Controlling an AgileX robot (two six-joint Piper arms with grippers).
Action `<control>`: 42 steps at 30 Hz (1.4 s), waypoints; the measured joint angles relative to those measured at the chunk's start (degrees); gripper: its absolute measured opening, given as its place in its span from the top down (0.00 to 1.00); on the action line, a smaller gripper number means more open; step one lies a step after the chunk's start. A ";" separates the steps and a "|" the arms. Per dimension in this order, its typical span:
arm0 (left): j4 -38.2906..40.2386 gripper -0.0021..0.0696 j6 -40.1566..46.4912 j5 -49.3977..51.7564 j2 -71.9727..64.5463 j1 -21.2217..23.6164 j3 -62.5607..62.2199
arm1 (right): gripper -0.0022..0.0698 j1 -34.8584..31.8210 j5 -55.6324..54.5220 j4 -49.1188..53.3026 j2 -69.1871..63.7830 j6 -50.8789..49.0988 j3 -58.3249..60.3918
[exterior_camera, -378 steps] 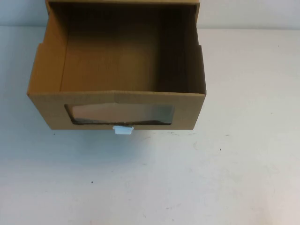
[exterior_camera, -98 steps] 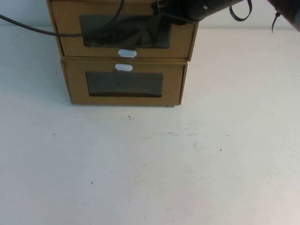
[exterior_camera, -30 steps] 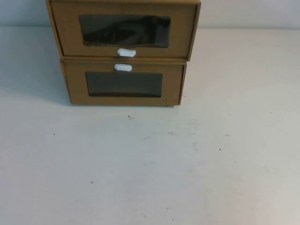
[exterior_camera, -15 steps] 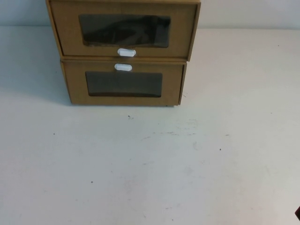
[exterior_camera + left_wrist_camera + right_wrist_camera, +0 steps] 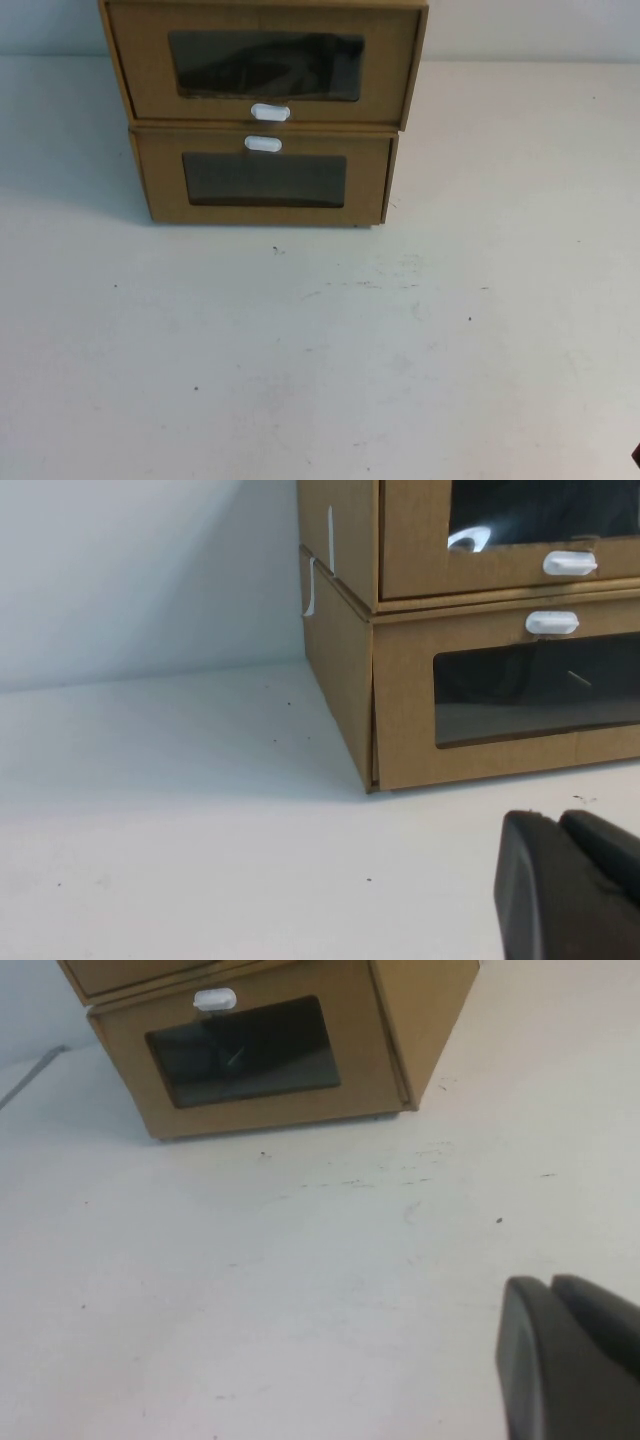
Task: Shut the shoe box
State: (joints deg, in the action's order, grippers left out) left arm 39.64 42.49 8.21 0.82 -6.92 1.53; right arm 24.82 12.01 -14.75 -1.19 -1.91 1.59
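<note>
- Two cardboard boxes here, stacked one on the other, upper left-of-centre in the high view, the top one cut off by the frame edge.
- The top one is the shoe box [image 5: 140, 75]. It sits right on the lower box [image 5: 160, 185], with its front pushed in flush, so it looks closed to me.
- Two clear windows, one per box: the shoe box window [image 5: 265, 65] and the lower window [image 5: 264, 180]. Both look dark inside and I can't make out any contents.
- Two little white pull tabs. The upper tab [image 5: 270, 112] sits below its window and the lower tab [image 5: 263, 144] above its own, so they end up just beside each other at the seam.
- One white table [image 5: 400, 350] under everything, with a few dark specks on it.
- My left gripper [image 5: 558, 820] is raised well over the table, well out in front of the stack and not touching either box. The jaws are pressed together with nothing between them.
- My right gripper [image 5: 550, 1282] is over bare table, out in front of the stack towards its right side and well apart from it. Its jaws are together and empty too.
</note>
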 joint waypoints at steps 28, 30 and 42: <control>0.00 0.97 0.00 0.02 0.00 0.00 0.00 | 0.99 -22.30 7.54 13.36 1.67 0.33 0.00; 0.00 0.97 0.00 0.02 0.00 0.00 0.00 | 0.99 -22.30 7.54 13.36 1.67 0.33 0.00; 0.00 0.97 0.00 0.02 0.00 0.00 0.00 | 0.99 -22.30 7.75 13.36 1.76 1.20 0.00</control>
State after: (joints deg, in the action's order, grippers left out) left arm 39.64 42.49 8.22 0.82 -6.92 1.53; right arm 2.52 19.76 -1.39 0.57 -0.70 1.59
